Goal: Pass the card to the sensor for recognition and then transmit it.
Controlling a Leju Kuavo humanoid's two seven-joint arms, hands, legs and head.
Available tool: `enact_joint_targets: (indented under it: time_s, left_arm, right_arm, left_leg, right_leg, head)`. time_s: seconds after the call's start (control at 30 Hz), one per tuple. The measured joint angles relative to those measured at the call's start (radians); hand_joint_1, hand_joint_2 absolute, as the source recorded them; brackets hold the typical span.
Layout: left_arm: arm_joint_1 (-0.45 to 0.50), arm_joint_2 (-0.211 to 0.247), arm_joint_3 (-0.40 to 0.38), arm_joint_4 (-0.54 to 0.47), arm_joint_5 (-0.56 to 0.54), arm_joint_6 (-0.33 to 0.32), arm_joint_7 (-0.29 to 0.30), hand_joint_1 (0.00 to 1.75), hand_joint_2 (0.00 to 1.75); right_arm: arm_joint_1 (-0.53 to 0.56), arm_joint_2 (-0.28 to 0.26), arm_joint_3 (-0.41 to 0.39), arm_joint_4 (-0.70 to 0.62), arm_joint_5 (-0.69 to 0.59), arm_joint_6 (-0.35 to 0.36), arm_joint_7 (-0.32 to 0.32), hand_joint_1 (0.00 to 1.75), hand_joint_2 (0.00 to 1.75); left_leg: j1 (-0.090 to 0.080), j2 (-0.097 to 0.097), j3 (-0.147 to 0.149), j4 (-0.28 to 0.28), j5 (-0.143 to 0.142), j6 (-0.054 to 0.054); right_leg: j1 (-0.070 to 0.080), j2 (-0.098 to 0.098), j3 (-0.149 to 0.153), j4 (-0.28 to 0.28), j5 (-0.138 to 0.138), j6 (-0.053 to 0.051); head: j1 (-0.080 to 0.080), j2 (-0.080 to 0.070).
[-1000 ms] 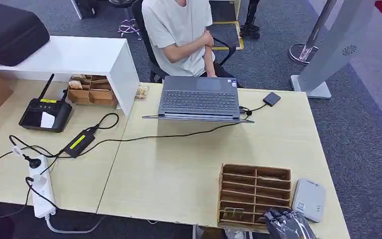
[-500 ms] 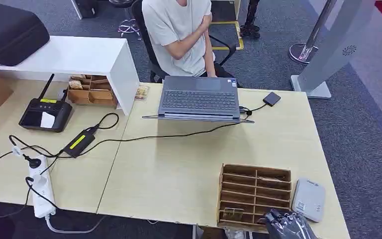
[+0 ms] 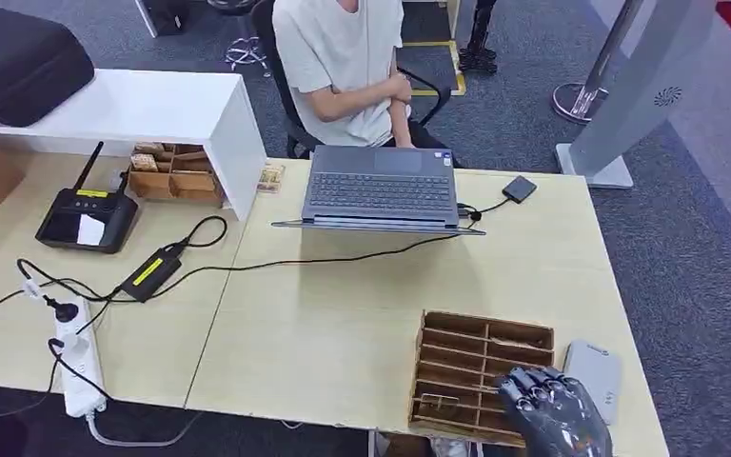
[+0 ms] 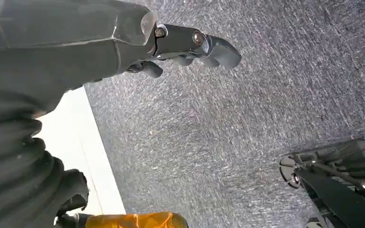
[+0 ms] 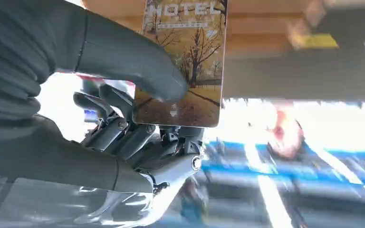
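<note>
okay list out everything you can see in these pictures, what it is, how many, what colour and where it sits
card: one, autumn-tree print, pinched in the right hand
wooden slotted rack: one, brown, near right of the table
card reader: one, grey, flat beside the rack
laptop: one, grey, open at the table's far edge
table: light wood
small black box: one, cabled, right of the laptop
power adapter: one, black with a yellow label, left of centre
power strip: one, white, near left edge
handheld controller: one, black, far left
person: one, pale shirt, seated behind the laptop
right hand: dark grey, over the rack's near corner
left hand: dark grey, hanging over grey carpet
</note>
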Motion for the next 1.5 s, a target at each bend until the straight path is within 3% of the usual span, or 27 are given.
enact_joint_targets:
  time_s: [0.17,0.3,0.77,0.9,1.0,1.23,1.5]
  left_arm:
    - [-0.009,0.000,0.000,0.000,-0.023,-0.009,-0.002,0.00,1.75]
    - [-0.016,0.000,0.000,0.000,-0.031,-0.014,-0.002,0.00,1.75]
    - [-0.016,0.001,0.000,0.000,-0.039,-0.015,-0.007,0.00,1.75]
    - [-0.020,0.001,-0.001,0.000,-0.067,-0.025,-0.013,0.00,1.75]
    - [-0.030,0.001,-0.004,0.000,-0.090,-0.026,-0.018,0.00,1.75]
    - [-0.039,-0.002,-0.011,0.000,-0.126,-0.030,-0.032,0.00,1.75]
    - [-0.058,-0.016,-0.032,0.000,-0.161,-0.040,-0.031,0.00,1.75]
  right_arm:
    - [-0.126,0.093,-0.085,0.007,-0.049,-0.003,-0.098,1.75,1.75]
    - [-0.221,0.151,-0.116,0.038,-0.064,-0.003,-0.123,1.75,1.75]
    - [-0.273,0.207,-0.140,0.076,-0.067,-0.003,-0.142,1.75,1.75]
    - [-0.356,0.255,-0.152,0.103,-0.043,-0.004,-0.167,1.75,1.75]
    - [-0.475,0.308,-0.154,0.184,0.007,-0.004,-0.161,1.75,1.75]
    - [-0.699,0.393,-0.146,0.447,0.102,-0.005,-0.075,1.75,1.75]
    - [-0.983,0.473,-0.063,0.918,0.163,-0.005,0.074,1.75,1.75]
  left_leg:
    - [0.000,0.001,0.001,0.000,0.001,0.000]
    - [0.000,-0.001,0.000,0.000,0.003,0.000]
    - [0.000,-0.001,-0.001,0.000,0.003,0.000]
    - [0.000,0.001,0.000,0.000,0.004,-0.001]
    - [0.000,0.001,0.000,0.000,0.006,-0.002]
    - [0.000,-0.001,-0.003,0.000,0.009,-0.001]
    - [0.000,-0.001,-0.004,0.001,0.010,-0.001]
  right_leg:
    - [0.000,0.001,0.000,0.000,0.001,0.000]
    - [0.000,-0.001,0.000,0.000,0.002,0.000]
    - [0.000,-0.001,0.000,0.001,0.002,0.000]
    - [0.000,0.002,-0.001,0.001,0.003,0.000]
    - [0.000,0.002,-0.001,0.001,0.005,-0.001]
    - [0.000,-0.001,-0.002,0.003,0.006,-0.001]
    - [0.000,-0.002,-0.005,0.003,0.008,-0.002]
  head:
    - [0.000,0.000]
    - [0.000,0.000]
    - [0.000,0.000]
    - [0.000,0.000]
    - [0.000,0.000]
    - [0.001,0.000]
    - [0.000,0.000]
